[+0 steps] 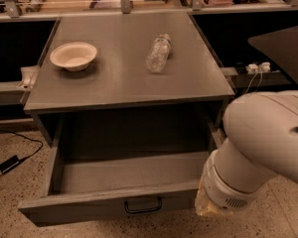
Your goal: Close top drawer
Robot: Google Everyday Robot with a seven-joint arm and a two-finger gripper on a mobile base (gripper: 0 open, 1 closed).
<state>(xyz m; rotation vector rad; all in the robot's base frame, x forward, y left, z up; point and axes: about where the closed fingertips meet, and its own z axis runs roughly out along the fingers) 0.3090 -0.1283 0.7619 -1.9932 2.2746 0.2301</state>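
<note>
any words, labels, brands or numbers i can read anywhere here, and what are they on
No text can be read anywhere in this view.
Plastic bottle lying on the cabinet top: nothing legible on it.
Bowl: plain, no markings.
Top drawer, open: no lettering on its front.
Tool, low at the right by the drawer's front corner: no lettering shows.
Clutter on the back shelf: too blurred to read.

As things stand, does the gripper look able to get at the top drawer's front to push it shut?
Probably yes: the gripper sits low by the right front corner of the open top drawer, and nothing visible stands between them.
</note>
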